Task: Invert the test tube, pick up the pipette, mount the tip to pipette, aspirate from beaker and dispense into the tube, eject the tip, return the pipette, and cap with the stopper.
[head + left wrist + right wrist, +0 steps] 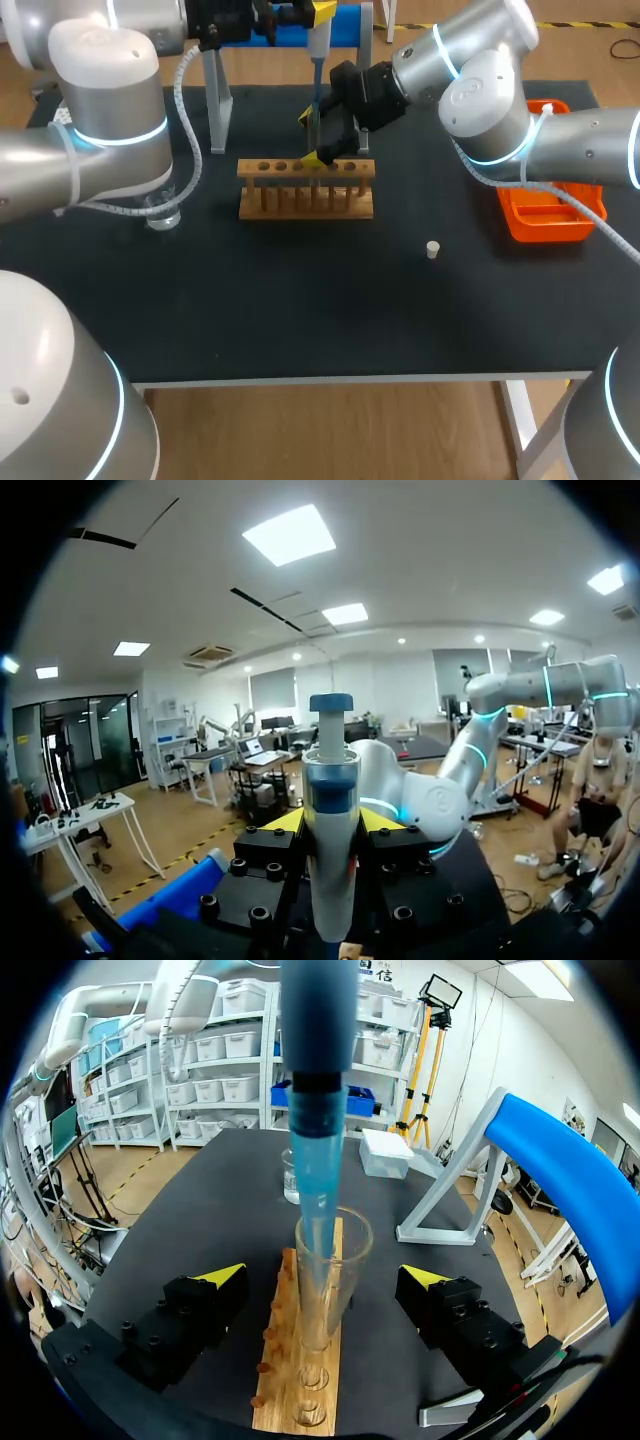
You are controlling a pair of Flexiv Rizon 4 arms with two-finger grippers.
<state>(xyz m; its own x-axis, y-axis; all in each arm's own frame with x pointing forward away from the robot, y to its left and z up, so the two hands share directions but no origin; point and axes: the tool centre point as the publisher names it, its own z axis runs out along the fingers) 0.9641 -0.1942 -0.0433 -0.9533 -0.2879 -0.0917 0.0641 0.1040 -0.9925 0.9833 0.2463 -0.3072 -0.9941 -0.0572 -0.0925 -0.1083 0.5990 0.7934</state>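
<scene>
A clear test tube (325,1280) stands upright in the wooden rack (305,192). My left gripper (332,825), at the table's far side (318,14), is shut on the grey-and-blue pipette (331,810) (317,60), which hangs straight down over the rack. Its blue tip (316,1200) reaches down into the tube's mouth. My right gripper (322,1277) is open, one finger on each side of the tube (314,138) and not touching it; from above it sits just behind the rack. The glass beaker (163,215) stands at the left and the white stopper (432,249) lies right of centre.
An orange tray (548,222) sits at the right edge under my right arm. The grey and blue pipette stand (217,100) rises behind the rack. A white box (385,1152) lies on the mat beyond the rack, near the stand's foot.
</scene>
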